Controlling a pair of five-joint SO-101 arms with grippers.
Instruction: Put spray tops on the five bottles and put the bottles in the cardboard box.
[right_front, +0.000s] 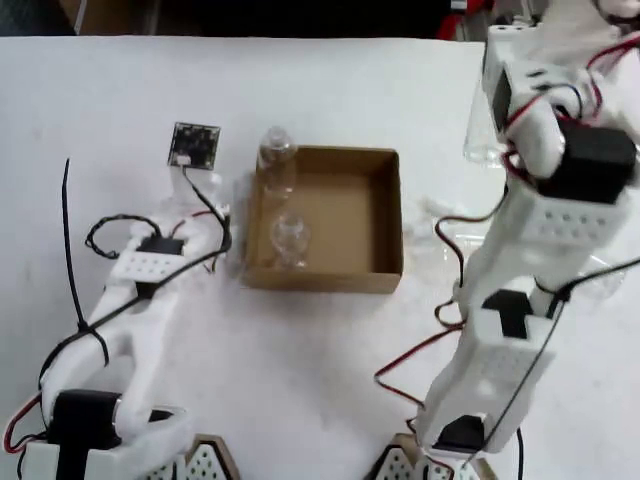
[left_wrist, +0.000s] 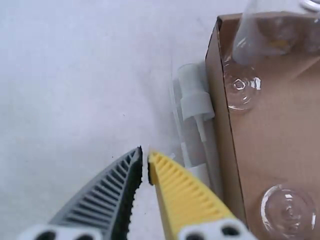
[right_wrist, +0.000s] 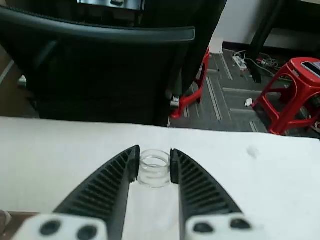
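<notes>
Bottle (right_wrist: 153, 172), clear, probably light, stiff and slippery, sits low centre in the right wrist view, best held by its neck, which the right pincer (right_wrist: 153, 161) is pinching; left pincer (left_wrist: 145, 161), pressed together, hangs beside a spray top (left_wrist: 194, 95).

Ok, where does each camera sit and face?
High view: fixed overhead, facing down on table, both arms, cardboard box.
Left wrist view: on left arm, down past shut left hand at spray top beside box.
Right wrist view: across table toward a chair; right hand clamps a bottle.
High and left wrist views share the box.
</notes>
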